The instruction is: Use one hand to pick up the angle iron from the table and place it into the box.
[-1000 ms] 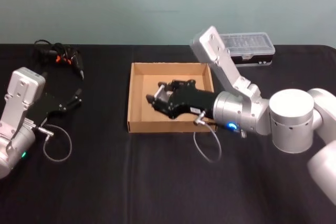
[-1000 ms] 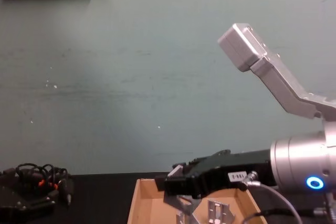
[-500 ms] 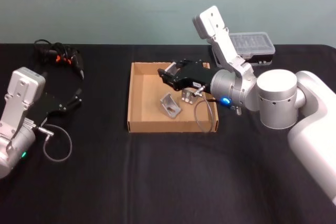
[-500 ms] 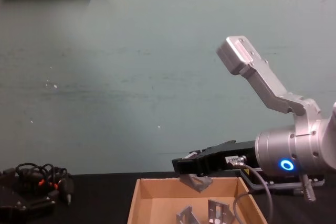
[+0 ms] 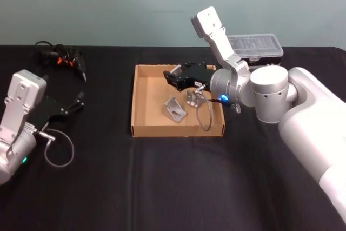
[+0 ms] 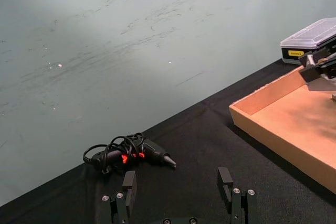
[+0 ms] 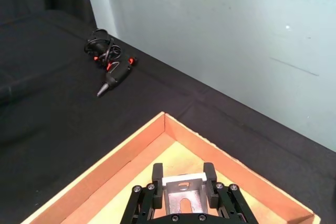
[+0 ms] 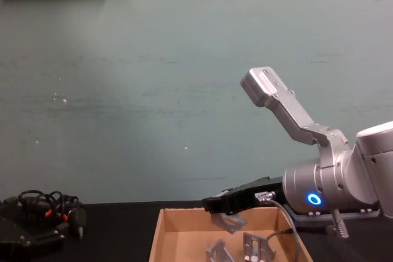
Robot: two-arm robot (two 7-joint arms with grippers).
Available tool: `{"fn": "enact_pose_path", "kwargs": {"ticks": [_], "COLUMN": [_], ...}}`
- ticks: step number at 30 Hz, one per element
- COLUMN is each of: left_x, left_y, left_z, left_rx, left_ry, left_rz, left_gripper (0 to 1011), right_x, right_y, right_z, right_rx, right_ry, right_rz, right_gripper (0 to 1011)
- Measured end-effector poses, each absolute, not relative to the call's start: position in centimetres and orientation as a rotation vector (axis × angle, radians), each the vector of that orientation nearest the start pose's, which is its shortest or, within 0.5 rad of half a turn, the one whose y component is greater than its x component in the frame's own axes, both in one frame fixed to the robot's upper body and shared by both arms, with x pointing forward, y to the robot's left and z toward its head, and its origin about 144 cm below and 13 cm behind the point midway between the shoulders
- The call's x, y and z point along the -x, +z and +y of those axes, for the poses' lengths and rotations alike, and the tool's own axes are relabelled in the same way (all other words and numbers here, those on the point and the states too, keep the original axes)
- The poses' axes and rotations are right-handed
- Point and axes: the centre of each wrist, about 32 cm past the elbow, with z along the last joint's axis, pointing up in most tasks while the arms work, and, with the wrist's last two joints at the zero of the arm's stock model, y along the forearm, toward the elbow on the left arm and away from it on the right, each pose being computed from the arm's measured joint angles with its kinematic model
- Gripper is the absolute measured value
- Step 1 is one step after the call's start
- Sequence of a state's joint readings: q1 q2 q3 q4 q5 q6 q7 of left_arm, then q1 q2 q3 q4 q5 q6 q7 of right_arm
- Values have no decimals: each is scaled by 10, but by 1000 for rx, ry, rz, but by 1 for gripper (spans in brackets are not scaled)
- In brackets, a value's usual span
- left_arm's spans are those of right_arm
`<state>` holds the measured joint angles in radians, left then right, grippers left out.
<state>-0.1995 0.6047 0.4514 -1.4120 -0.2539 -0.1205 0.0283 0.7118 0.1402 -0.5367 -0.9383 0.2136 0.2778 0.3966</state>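
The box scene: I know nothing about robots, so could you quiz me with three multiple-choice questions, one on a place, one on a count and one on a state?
1. Where is the case?
A. On the table beyond the box's far right corner
B. Inside the box
C. Beside the left arm

2. How many angle irons lie on the box floor?
A. None
B. Two
C. Five

3. What are the right gripper's fingers doing?
A. Open, holding nothing
B. Shut on an angle iron
C. Shut on a cable

Answers:
1. A: the case sits behind the box, to its right.
2. B: two angle irons rest inside.
3. B: the right gripper has its fingers clamped on a third angle iron above the box.

The left gripper sits parked at the left, fingers open.
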Motion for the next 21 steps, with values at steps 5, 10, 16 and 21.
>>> {"fn": "enact_pose_path", "kwargs": {"ticks": [5, 10, 16, 21], "left_x": [-489, -489, -489, -489], "left_y": [1140, 1140, 1140, 1140], "left_z": [310, 310, 310, 310], "left_rx": [-304, -304, -304, -304], "left_ry": [1248, 1248, 1248, 1248], "left_rz": [-285, -285, -285, -285], "left_gripper": [1011, 1011, 1011, 1011], "right_x": [-636, -639, -641, -642], "right_y": [1203, 1199, 1192, 1189], "right_z": [-160, -158, -156, -155], "right_rx": [399, 401, 405, 409], "right_ry": [-856, -854, -848, -844], "right_rz": [81, 90, 103, 114], "right_gripper": [458, 458, 458, 458]}}
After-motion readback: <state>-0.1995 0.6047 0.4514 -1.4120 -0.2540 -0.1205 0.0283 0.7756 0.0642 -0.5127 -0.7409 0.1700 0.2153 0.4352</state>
